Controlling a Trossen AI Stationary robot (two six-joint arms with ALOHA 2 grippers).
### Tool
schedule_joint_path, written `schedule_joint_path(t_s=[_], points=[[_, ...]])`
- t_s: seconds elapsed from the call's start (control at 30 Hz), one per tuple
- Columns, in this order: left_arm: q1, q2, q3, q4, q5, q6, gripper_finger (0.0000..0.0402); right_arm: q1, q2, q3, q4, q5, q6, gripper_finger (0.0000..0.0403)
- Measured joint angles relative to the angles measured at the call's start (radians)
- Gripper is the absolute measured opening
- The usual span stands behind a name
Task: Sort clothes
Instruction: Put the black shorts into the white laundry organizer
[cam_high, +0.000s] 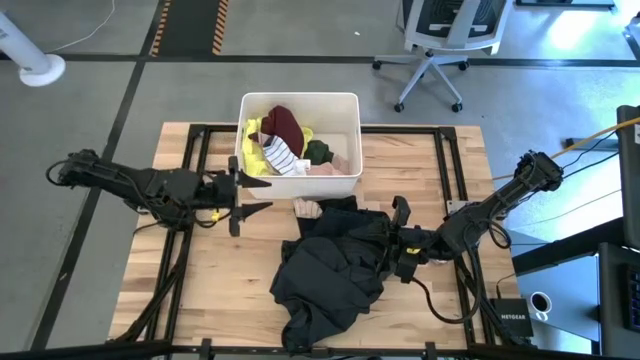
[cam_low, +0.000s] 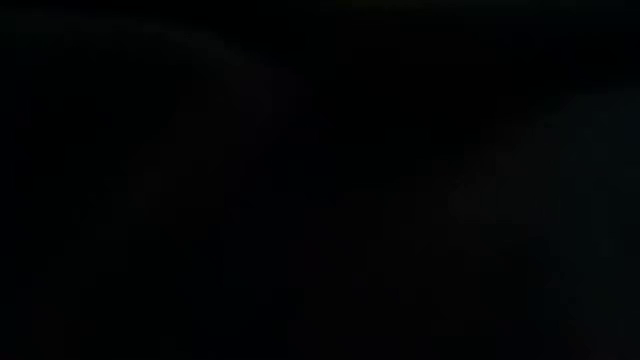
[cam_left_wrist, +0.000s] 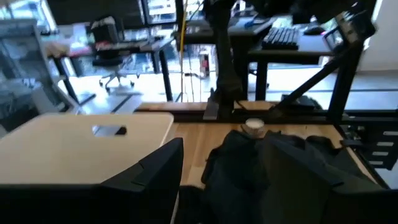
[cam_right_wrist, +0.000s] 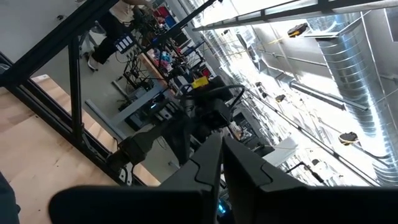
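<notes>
A white bin (cam_high: 345, 180) stands at the table's far middle, and its near wall (cam_left_wrist: 87, 149) fills part of the left wrist view. In it lie clothes: a maroon piece (cam_high: 283, 125), a neon yellow one (cam_high: 258, 160), a striped sock (cam_high: 285, 160), and green (cam_high: 318, 152) and pale pink (cam_high: 335, 168) pieces. A large black garment (cam_high: 335, 275) lies heaped on the table's near middle, also in the left wrist view (cam_left_wrist: 280, 174). A small pale piece (cam_high: 305, 208) lies at its far edge. My left gripper (cam_high: 256, 195) is open and level beside the bin's near left corner. My right gripper (cam_high: 392, 245), shut (cam_right_wrist: 219, 165), is high above the garment. My right gripper has its shut fingers (cam_right_wrist: 208, 162) high above the black garment, pointing toward the table's left. Its wrist view shows no cloth between the fingertips. It does not touch the garment.
Black frame rails (cam_high: 200, 160) run along the table's sides. A small white round thing (cam_left_wrist: 254, 126) sits behind the garment's heap. An office chair (cam_high: 440, 40) stands beyond the far edge. The low view is wholly dark.
</notes>
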Motion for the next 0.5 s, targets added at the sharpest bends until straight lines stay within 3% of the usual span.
schedule_joint_path(t_s=[0.5], points=[[0.0,0.0,-0.01,0.0,0.0,-0.04,0.0214,-0.013,0.0,0.0,-0.033,-0.001,0.052,0.0033]])
